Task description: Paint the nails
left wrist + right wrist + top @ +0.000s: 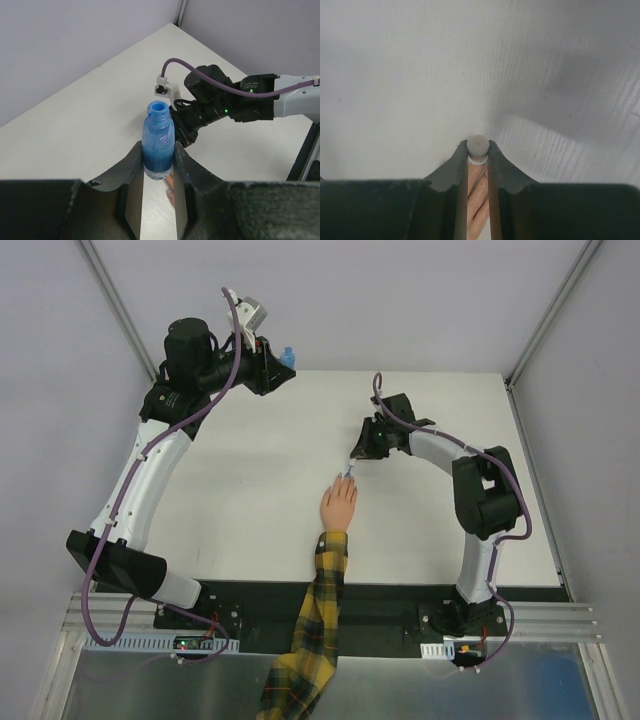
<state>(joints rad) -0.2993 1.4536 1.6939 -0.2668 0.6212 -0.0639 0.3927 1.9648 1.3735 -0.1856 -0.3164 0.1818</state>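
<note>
The left gripper is clamping an uncapped blue bottle upright near the table's far edge. The right gripper is pinching a white cap, hovering just over the hand lying mid-table, where the nails are showing too small to judge.

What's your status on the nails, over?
Left gripper shut on open bottle, far left. Right gripper shut on cap, brush over hand. Nails too small to judge. Nothing blocking.
</note>
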